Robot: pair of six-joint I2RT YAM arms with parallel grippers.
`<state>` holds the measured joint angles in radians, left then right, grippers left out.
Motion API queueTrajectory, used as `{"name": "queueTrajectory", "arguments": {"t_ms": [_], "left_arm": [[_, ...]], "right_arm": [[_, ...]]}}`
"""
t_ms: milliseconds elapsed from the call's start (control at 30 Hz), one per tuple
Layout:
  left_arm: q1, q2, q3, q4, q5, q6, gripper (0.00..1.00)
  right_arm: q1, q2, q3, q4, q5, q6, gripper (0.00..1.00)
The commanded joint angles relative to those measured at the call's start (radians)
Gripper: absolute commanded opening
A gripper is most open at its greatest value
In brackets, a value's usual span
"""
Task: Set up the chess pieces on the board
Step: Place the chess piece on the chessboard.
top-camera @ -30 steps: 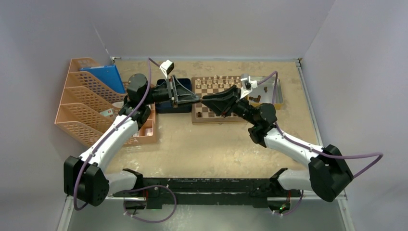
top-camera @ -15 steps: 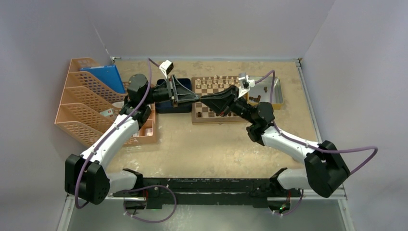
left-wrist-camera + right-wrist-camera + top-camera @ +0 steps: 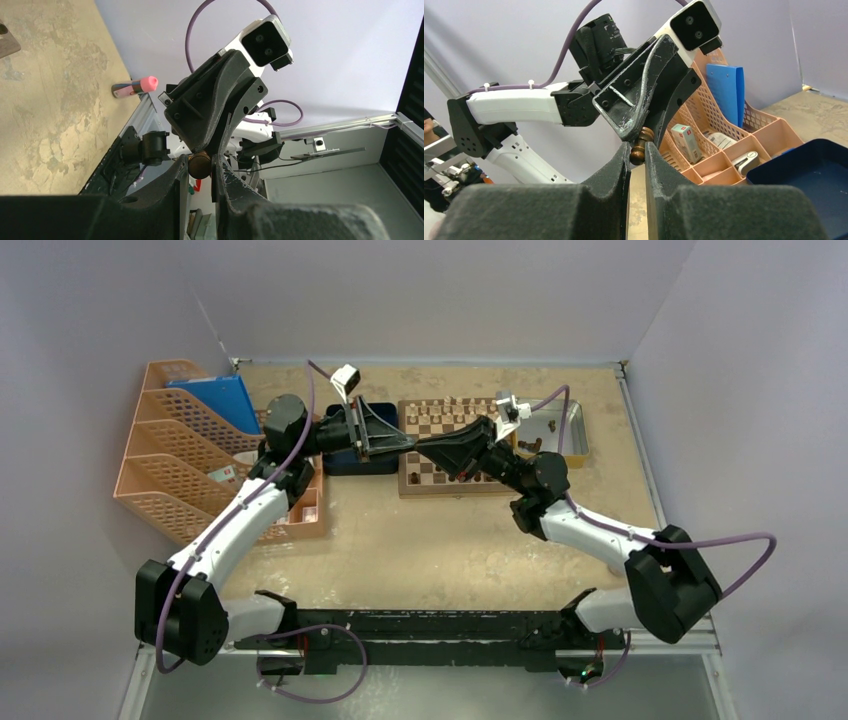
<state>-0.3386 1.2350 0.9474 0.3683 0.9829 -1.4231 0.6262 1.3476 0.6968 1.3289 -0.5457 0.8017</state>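
A dark brown chess piece (image 3: 200, 165) hangs in the air between both grippers, which meet tip to tip over the board's left edge. My left gripper (image 3: 411, 447) is shut on its round base. My right gripper (image 3: 638, 151) is shut on its knobbed head (image 3: 638, 154), facing the left gripper (image 3: 644, 95). The board (image 3: 455, 489) lies at the back centre, with a row of chess pieces (image 3: 450, 406) along its far side. More dark pieces (image 3: 532, 445) lie in the silver tray. The held piece itself is hidden in the top view.
A silver metal tray (image 3: 577, 430) sits right of the board and a dark blue tray (image 3: 345, 466) left of it. An orange desk organiser (image 3: 190, 475) with a blue folder fills the back left. A pink-capped marker (image 3: 135, 87) lies by the table's rail.
My right gripper has closed onto the piece that the left gripper holds. The right arm's elbow has shifted slightly left; the left arm has stayed still.
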Motion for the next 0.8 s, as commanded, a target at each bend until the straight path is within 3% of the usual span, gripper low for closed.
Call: {"name": "queueTrajectory", "arguments": {"t_ms": [0,67,167,300,400,533,767], "left_arm": [[0.000,0.001,-0.012,0.070,-0.005,-0.014,0.09],[0.000,-0.001,-0.021,0.078,-0.009,-0.015,0.08],[0.000,0.000,-0.028,0.078,-0.010,-0.013,0.10],[0.001,-0.001,-0.026,0.050,-0.021,0.006,0.33],[0.006,-0.008,-0.023,0.009,-0.039,0.038,0.43],[0.020,-0.027,-0.009,-0.067,-0.066,0.107,0.49],[0.058,-0.093,0.074,-0.385,-0.201,0.382,0.55]], "right_arm": [[0.003,0.003,0.023,0.079,-0.029,0.021,0.12],[0.004,0.011,0.019,0.114,-0.040,0.039,0.11],[0.004,0.018,0.014,0.151,-0.055,0.058,0.02],[0.006,0.009,0.028,0.112,-0.045,0.052,0.00],[0.003,-0.011,0.036,0.027,-0.041,0.038,0.00],[0.000,-0.045,0.050,-0.092,-0.001,-0.018,0.00],[-0.049,-0.069,0.165,-0.511,0.086,-0.178,0.00]]}}
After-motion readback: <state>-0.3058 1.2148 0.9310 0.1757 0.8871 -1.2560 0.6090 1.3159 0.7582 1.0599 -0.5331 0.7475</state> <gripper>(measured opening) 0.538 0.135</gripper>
